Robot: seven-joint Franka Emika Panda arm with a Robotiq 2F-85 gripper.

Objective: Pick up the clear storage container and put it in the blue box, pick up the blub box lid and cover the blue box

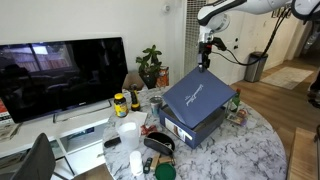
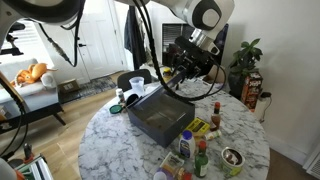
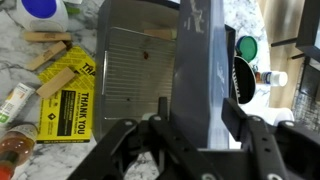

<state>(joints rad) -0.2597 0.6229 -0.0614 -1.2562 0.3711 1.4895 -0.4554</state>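
My gripper (image 3: 197,125) is opening around the blue box lid (image 3: 200,60), which I see edge-on between the fingers. In an exterior view the lid (image 1: 198,95) is tilted under the gripper (image 1: 205,62) above the blue box (image 1: 195,130). In both other views the box (image 2: 158,118) stands open on the marble table, its inside (image 3: 140,65) showing to the left of the lid. A pale ribbed surface lies in the bottom of the box. I cannot tell if it is the clear storage container.
Yellow packets (image 3: 70,100), sauce bottles (image 2: 200,150) and a small bowl (image 2: 232,157) lie round the box on the round marble table (image 1: 250,150). A white cup (image 1: 128,133), a dark bowl (image 1: 158,145), a plant (image 1: 150,65) and a TV (image 1: 60,75) are beside it.
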